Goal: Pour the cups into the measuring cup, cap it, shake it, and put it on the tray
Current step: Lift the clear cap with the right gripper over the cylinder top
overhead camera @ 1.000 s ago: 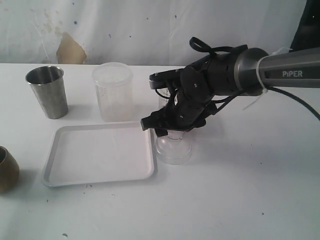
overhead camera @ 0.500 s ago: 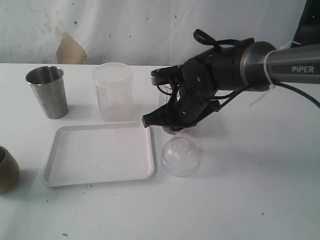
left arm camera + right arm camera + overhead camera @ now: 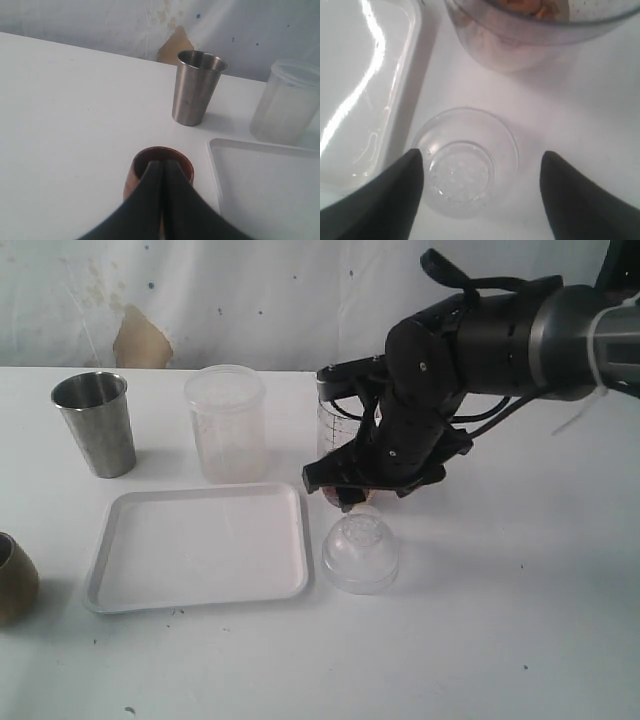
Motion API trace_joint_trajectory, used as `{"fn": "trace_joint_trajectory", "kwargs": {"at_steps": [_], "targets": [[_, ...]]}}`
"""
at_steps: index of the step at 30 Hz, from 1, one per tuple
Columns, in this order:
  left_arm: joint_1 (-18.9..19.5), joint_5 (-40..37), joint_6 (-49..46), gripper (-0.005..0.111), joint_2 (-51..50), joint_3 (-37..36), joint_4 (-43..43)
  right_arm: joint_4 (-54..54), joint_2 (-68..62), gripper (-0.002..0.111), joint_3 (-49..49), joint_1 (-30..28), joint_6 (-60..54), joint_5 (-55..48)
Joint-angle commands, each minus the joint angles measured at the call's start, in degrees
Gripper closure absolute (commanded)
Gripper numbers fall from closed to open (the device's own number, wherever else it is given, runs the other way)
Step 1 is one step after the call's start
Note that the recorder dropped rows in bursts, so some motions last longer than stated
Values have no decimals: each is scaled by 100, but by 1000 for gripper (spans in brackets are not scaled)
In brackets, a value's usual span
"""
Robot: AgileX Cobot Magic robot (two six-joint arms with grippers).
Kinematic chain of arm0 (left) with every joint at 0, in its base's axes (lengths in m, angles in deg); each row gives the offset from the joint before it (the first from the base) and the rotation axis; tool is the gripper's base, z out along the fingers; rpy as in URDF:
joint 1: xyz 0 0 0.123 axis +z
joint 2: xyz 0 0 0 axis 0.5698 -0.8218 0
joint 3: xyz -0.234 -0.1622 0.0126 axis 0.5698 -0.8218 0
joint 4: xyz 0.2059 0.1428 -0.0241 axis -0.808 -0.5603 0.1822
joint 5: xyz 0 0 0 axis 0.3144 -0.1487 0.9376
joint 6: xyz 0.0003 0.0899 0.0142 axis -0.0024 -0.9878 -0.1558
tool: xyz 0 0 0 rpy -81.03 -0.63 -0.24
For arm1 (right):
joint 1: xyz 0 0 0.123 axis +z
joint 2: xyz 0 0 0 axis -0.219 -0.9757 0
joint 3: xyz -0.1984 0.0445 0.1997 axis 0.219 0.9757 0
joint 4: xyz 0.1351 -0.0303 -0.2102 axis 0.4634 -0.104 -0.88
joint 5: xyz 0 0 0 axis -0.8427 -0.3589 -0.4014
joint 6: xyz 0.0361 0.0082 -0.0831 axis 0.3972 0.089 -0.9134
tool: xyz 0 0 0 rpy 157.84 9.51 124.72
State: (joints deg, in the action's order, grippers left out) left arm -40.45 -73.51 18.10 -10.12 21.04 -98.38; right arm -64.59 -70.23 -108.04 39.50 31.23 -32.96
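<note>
The steel tumbler [image 3: 93, 425] stands at the back left, and the brown wooden cup [image 3: 12, 578] sits at the table's left edge. The white tray [image 3: 198, 545] lies empty in the middle. The clear measuring cup [image 3: 335, 430] stands behind my right arm, half hidden; the right wrist view shows orange bits inside the measuring cup [image 3: 535, 30]. A clear domed cap [image 3: 360, 552] rests on the table right of the tray. My right gripper [image 3: 340, 495] hovers open above the cap [image 3: 465, 162], not touching it. My left gripper [image 3: 163, 162] is shut off to the side of the wooden cup [image 3: 137, 172].
A frosted translucent cup [image 3: 227, 425] with a lid stands behind the tray, between the tumbler and the measuring cup. The tray's rim [image 3: 412, 45] runs close beside the cap. A stained white wall backs the table.
My right gripper has let go of the clear cap and lifted up and to the right. The cap now stands alone on the table, slightly further right.
</note>
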Motion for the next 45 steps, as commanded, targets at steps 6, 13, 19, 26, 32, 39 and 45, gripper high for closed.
{"fn": "trace_joint_trajectory", "kwargs": {"at_steps": [6, 13, 19, 26, 32, 39, 45], "targets": [[-47, 23, -6, 106, 20, -29, -34, 203, 47, 46, 355, 3, -58, 321], [-47, 23, -6, 106, 20, -29, -34, 219, -54, 46, 354, 138, -58, 418], [-47, 23, -6, 106, 20, -29, -34, 219, -259, 46, 354, 226, -58, 411], [-47, 23, -6, 106, 20, -29, -34, 219, -282, 46, 354, 226, -58, 357], [-47, 23, -6, 106, 20, -29, -34, 202, -282, 55, 354, 226, -58, 311], [-47, 23, -6, 106, 20, -29, -34, 202, -243, 90, 354, 226, -165, 203], [-47, 23, -6, 106, 20, -29, -34, 202, 71, 108, 343, 226, -313, 182]]}}
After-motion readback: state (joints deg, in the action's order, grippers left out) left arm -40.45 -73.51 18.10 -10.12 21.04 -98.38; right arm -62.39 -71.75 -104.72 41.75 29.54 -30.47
